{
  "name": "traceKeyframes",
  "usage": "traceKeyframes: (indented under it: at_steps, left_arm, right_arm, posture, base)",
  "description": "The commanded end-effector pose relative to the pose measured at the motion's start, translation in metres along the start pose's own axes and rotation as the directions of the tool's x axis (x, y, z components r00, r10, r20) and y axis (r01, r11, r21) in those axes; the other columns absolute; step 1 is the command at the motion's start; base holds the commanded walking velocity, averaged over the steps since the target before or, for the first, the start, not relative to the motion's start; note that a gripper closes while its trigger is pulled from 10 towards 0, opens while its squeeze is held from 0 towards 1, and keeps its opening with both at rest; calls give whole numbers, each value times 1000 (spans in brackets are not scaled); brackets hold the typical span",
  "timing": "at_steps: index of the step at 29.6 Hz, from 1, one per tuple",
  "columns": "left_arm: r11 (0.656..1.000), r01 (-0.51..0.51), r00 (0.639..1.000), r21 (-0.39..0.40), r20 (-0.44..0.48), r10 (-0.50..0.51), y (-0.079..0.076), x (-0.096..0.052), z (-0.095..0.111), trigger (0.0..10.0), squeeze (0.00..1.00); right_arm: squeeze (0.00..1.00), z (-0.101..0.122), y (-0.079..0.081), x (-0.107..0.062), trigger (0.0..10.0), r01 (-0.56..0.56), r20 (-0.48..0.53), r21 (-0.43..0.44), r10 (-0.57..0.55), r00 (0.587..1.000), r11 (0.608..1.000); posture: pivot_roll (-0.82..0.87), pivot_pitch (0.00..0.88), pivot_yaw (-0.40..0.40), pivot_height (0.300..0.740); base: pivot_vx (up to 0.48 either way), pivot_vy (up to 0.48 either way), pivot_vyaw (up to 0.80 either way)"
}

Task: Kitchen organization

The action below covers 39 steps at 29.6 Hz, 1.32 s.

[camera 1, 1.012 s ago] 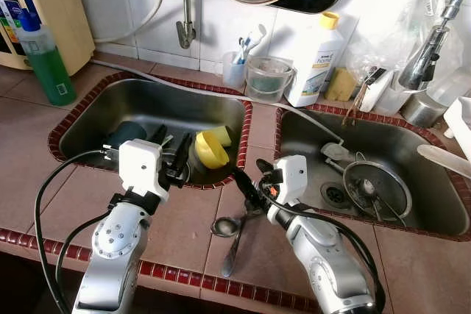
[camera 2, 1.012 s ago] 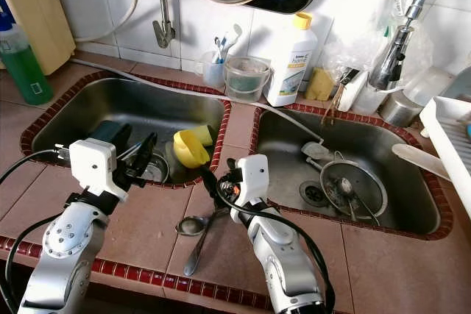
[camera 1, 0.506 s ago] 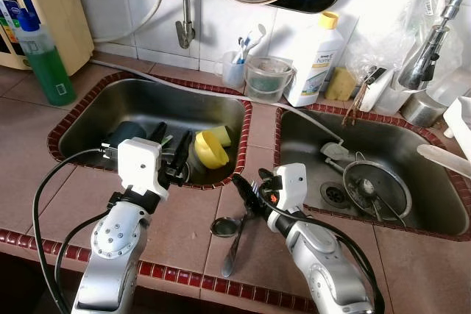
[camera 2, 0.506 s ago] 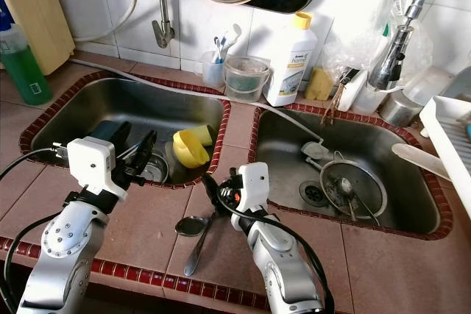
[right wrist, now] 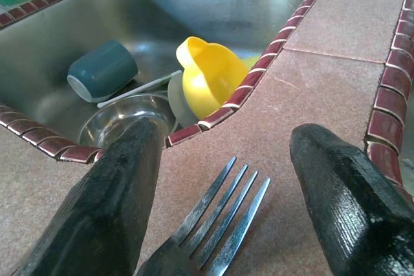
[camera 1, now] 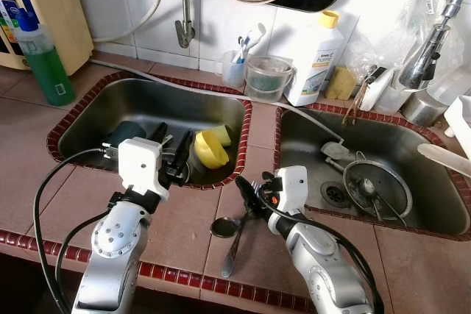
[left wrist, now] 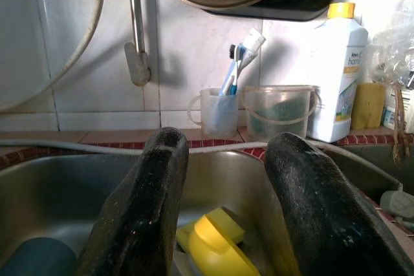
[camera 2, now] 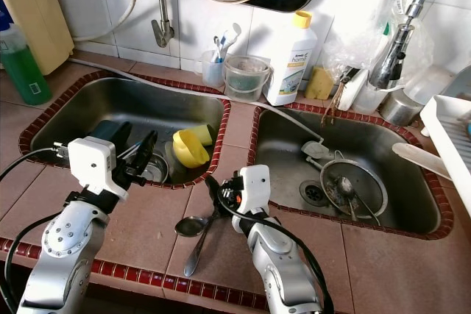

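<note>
The right end effector (camera 1: 246, 195) hangs low over the tiled tabletop (camera 1: 191, 218) on the strip between the two sinks, its two black fingers spread apart and grasping nothing; the fork (right wrist: 213, 227) lies flat on the tiles directly beneath it, and in the right wrist view its tines sit in the gap between the fingers, pointing away toward the left sink (camera 1: 110, 108); the fork's long axis therefore runs roughly along the end effector's own line of reach, so the fingers stand either side of the tines rather than across the handle; a spoon (camera 1: 223, 226) lies just left of the fork, bowl toward the left, its handle (camera 1: 232, 251) running toward the right, across the fork and under the right end effector; the right arm is plainly the nearer one, and my judgement is that a short drop and a closing of the fingers would take the fork, with some risk of catching the spoon as well; the left end effector (camera 1: 171, 154) hovers over the near rim of the left sink, fingers parted and empty, above a yellow cup (camera 1: 210, 148) and a dark teal cup (right wrist: 102, 69) lying in the basin.
</note>
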State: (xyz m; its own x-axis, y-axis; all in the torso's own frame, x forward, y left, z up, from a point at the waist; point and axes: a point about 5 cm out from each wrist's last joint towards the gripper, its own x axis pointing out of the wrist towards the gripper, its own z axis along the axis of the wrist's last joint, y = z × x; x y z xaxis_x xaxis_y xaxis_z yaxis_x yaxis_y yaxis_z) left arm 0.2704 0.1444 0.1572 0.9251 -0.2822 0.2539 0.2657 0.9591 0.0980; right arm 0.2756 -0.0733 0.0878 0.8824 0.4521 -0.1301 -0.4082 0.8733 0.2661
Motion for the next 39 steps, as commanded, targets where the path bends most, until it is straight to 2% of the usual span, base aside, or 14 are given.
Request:
traceKeyframes:
  at_steps: [1, 2, 3, 5, 6, 7, 8, 15, 17, 18, 20, 21, 29, 39]
  left_arm:
    - [1000, 17, 1000, 0, 25, -17, -4, 4, 7, 10000, 0]
    - [1000, 17, 1000, 0, 25, -17, -4, 4, 7, 10000, 0]
    - [1000, 17, 1000, 0, 26, -17, -4, 4, 7, 10000, 0]
    - [1000, 17, 1000, -1, 26, -17, -4, 3, 7, 10000, 0]
    - [1000, 18, 999, -3, 27, -18, -5, 3, 7, 10000, 0]
    - [1000, 18, 999, -5, 27, -17, -5, 3, 7, 10000, 0]
    - [1000, 17, 999, -7, 28, -17, -5, 3, 7, 10000, 0]
    - [999, 24, 999, -21, 24, -23, -6, 3, 7, 10000, 0]
    - [999, 33, 999, -29, 15, -32, -7, 2, 6, 10000, 0]
    - [998, 60, 998, -32, -2, -60, -9, 0, 3, 10000, 0]
    - [993, 110, 993, -31, -29, -111, -12, -5, -1, 10000, 0]
    - [989, 151, 987, -3, -63, -151, -12, -11, -7, 10000, 0]
    - [968, 234, 966, 95, -135, -220, 9, -22, -10, 10000, 0]
    - [886, 449, 885, 118, -193, -423, -2, -35, -5, 10000, 0]
  right_arm:
    - [0, 3, 0, -1, 7059, 6, 15, 34, -6, 1000, 999]
    - [0, 3, 0, -1, 4275, 7, 15, 36, -7, 1000, 999]
    - [0, 3, 0, -1, 4196, 6, 17, 47, -6, 1000, 999]
    - [0, 3, 0, -2, 0, -1, 19, 61, 0, 1000, 998]
    - [0, 3, 0, -3, 1412, -1, 17, 67, -1, 1000, 998]
    - [0, 3, -1, -3, 1412, 1, 17, 68, -2, 1000, 998]
    - [0, 3, 0, -4, 0, -2, 16, 72, 1, 1000, 997]
    - [0, 2, -1, -5, 118, 2, 8, 78, -2, 1000, 997]
    - [0, 2, -1, -5, 471, 2, 7, 78, -3, 1000, 997]
    - [0, 2, -1, -5, 3059, 1, 8, 79, -2, 1000, 997]
    - [0, 2, -1, -5, 3608, 0, 9, 79, -1, 1000, 997]
    - [0, 3, -1, -5, 10000, 0, 10, 77, -1, 1000, 997]
    - [0, 4, -2, -5, 10000, -1, 8, 80, 0, 1000, 997]
    - [0, 3, -5, -6, 10000, 23, 6, 91, -23, 1000, 996]
  posture:
    - [-67, 53, -72, 740]
    - [-67, 53, -72, 740]
    - [-66, 52, -74, 740]
    - [-66, 52, -74, 740]
    - [-67, 53, -75, 740]
    - [-67, 53, -75, 740]
    - [-67, 53, -75, 740]
    - [-67, 50, -78, 740]
    - [-67, 50, -78, 740]
    - [-69, 46, -79, 740]
    - [-69, 46, -79, 740]
    - [-68, 46, -78, 740]
    - [-62, 52, -75, 740]
    - [-67, 71, -58, 740]
  base:
    - [0, 0, 0]
    - [0, 0, 0]
    - [0, 0, 0]
    - [0, 0, 0]
    - [0, 0, 0]
    - [0, 0, 0]
    - [0, 0, 0]
    - [0, 0, 0]
    - [0, 0, 0]
    - [0, 0, 0]
    - [0, 0, 0]
    - [0, 0, 0]
    - [0, 0, 0]
    - [0, 0, 0]
